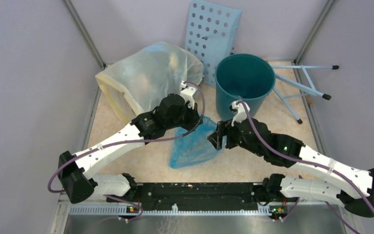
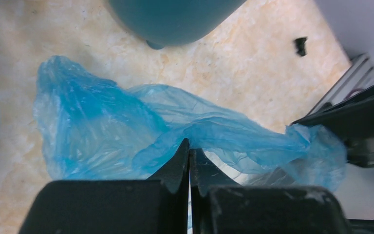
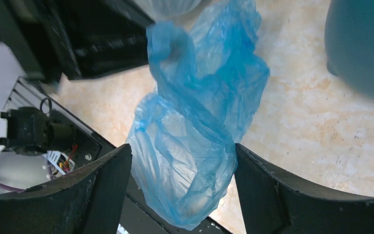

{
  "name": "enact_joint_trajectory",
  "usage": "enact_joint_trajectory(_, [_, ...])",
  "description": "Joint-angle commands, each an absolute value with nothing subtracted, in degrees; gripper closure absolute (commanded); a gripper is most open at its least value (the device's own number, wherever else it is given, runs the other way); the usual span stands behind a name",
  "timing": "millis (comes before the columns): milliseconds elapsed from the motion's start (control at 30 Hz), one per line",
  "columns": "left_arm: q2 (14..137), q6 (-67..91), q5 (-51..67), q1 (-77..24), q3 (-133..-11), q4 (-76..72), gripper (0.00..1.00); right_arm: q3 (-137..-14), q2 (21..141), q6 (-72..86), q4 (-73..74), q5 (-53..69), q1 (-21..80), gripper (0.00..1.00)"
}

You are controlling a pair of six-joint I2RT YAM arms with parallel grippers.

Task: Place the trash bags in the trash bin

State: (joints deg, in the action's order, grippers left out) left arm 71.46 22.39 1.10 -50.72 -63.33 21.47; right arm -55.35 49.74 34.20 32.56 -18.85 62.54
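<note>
The tabletop (image 1: 141, 165) was pale and marbled. Its largest load was the white bag (image 1: 151, 73), puffed up in the far left corner. The bin (image 1: 245, 78) stood upright at the far edge, right of the middle and just beside that bag, mouth open. A perforated panel (image 1: 213, 29) leaned on the back wall behind the two.

The blue bag (image 1: 195, 146) was outside the bin, crumpled near the middle of the tabletop between the two arms and near the bin's base. Its wider end spread toward the near edge.

The left gripper (image 2: 189, 151) sat at the bag's far side with its jaws pressed together on a fold of the blue plastic. From that pinch a twisted strand ran across to the other arm. The right gripper (image 3: 180, 156) had its jaws spread – one on each side of a hanging bunch of the bag, neither visibly clamping it.
</note>
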Motion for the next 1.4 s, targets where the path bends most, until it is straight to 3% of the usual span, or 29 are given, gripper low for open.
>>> enact_joint_trajectory(0, [72.2, 32.5, 6.7, -48.2, -67.0, 21.8, 1.00, -50.9, 48.6, 33.6, 26.8, -15.3, 62.4, 0.25])
enact_joint_trajectory(133, [72.2, 35.7, 10.3, -45.6, -67.8, 20.6, 1.00, -50.6, 50.8, 36.9, 30.7, -20.2, 62.4, 0.30])
enact_joint_trajectory(267, [72.5, 35.0, 15.2, -42.3, -69.4, 21.3, 1.00, -52.4, 51.8, 38.3, 35.6, -25.1, 62.3, 0.51])
enact_joint_trajectory(333, [73.1, 33.9, 18.1, -39.6, -70.5, 23.1, 1.00, -52.8, 50.7, 38.1, 35.9, -26.1, 62.4, 0.71])
enact_joint_trajectory(400, [73.6, 31.8, 17.5, -37.8, -72.1, 26.5, 0.99, -53.7, 49.5, 39.2, 37.3, -28.0, 62.3, 0.82])
enact_joint_trajectory(567, [75.2, 25.8, 5.7, -36.2, -78.4, 37.8, 0.98, -59.5, 50.2, 47.0, 50.3, -37.0, 62.3, 0.87])
enact_joint_trajectory(733, [78.3, 22.6, -1.6, -35.5, -83.7, 44.3, 0.94, -62.0, 50.4, 46.9, 53.6, -40.1, 62.3, 0.94])
enact_joint_trajectory(800, [79.3, 21.5, -1.9, -35.5, -84.6, 45.4, 0.86, -62.5, 50.1, 46.5, 53.0, -40.3, 62.3, 0.99])
enact_joint_trajectory(900, [78.8, 18.8, 5.0, -35.4, -82.9, 41.9, 0.50, -64.1, 49.9, 45.8, 50.9, -39.5, 62.3, 1.00])
enact_joint_trajectory(1033, [74.9, 19.2, 17.7, -35.3, -76.2, 33.9, 0.22, -67.9, 51.9, 45.6, 50.1, -38.6, 62.3, 1.00])
enact_joint_trajectory(1233, [65.7, 22.6, 26.5, -35.3, -61.4, 25.9, 0.02, -71.9, 56.8, 45.7, 51.6, -38.1, 61.8, 1.00])
enact_joint_trajectory(1367, [59.7, 26.9, 29.8, -35.3, -51.7, 16.7, 0.01, -71.4, 57.4, 45.9, 51.1, -35.9, 60.8, 0.99])
